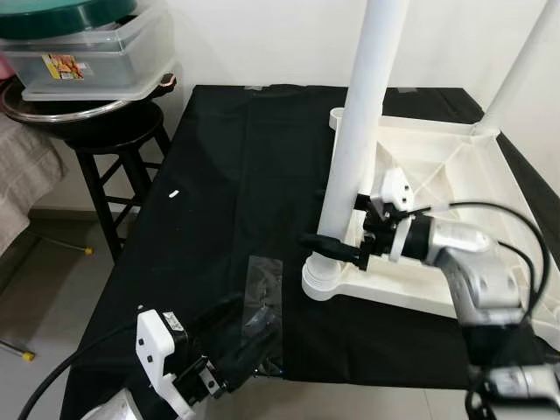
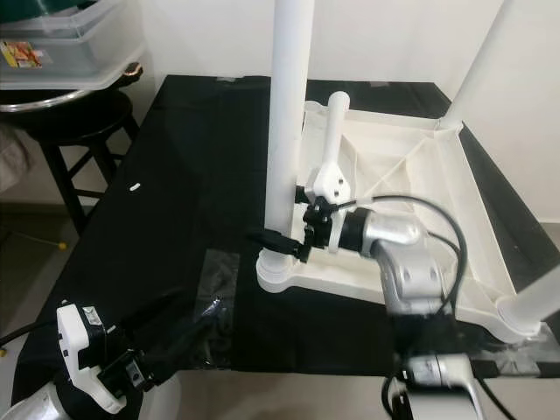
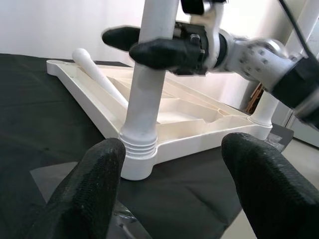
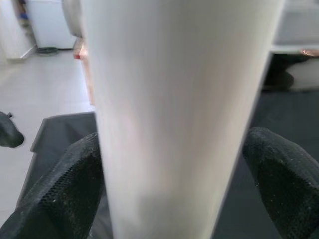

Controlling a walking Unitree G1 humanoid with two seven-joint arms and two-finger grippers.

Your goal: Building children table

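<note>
right end effector [image 1: 337,248] clamps upright white table leg [image 1: 359,131]; left end effector [image 3: 172,189] open, empty.

Upright leg [image 1: 354,149] blocks centre; black cloth [image 1: 219,192] left of it open.

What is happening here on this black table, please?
The robot is assembling a white plastic children's table. The tabletop lies upside down on the black cloth. The right gripper is closed around a white leg that stands upright in the near corner socket. Two more legs stand in other corners, and one leg lies loose on the tabletop. The left gripper waits open at the cloth's near edge.
</note>
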